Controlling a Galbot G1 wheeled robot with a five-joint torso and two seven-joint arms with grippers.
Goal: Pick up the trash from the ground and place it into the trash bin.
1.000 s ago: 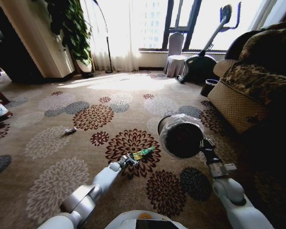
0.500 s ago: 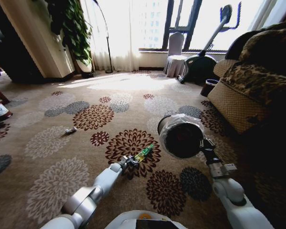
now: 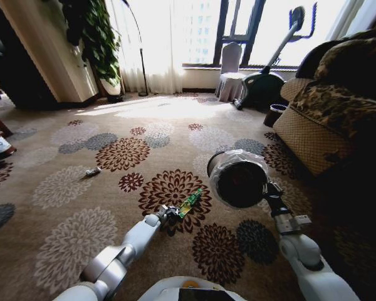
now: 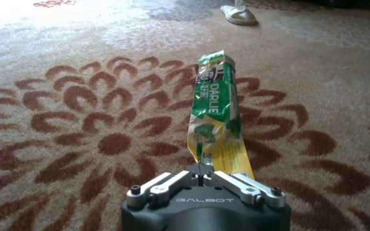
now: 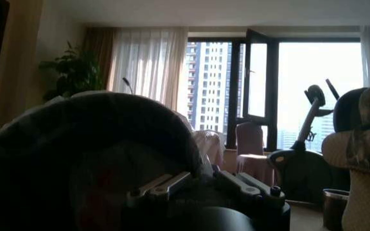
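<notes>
1. The carpet (image 3: pixel 69 207) is big, with brown and grey flower shapes. There is lots of open floor to the left and in the middle, up to the bright window.
2. A sofa (image 3: pixel 338 113) fills the right side, so that edge is tight. An exercise bike (image 3: pixel 269 75) and a covered chair (image 3: pixel 230 78) stand near the window.
3. The trash bin (image 3: pixel 238 179) is round and black with a shiny clear liner on its rim. The right gripper (image 5: pixel 204 185) holds it up off the floor, jaws closed on its rim, open mouth turned toward the robot.
4. The left gripper (image 4: pixel 201 180) is low over a brown flower. Its jaws are squeezed tight on one end of the green wrapper (image 4: pixel 214 110).
5. The wrapper is long, green and yellow. It sticks out from the gripper toward the bin. White letters on it read "DARLIE". The gripper body says "GALBOT".
6. A small white scrap (image 3: pixel 93 170) lies on the carpet far to the left, well apart from both arms.
</notes>
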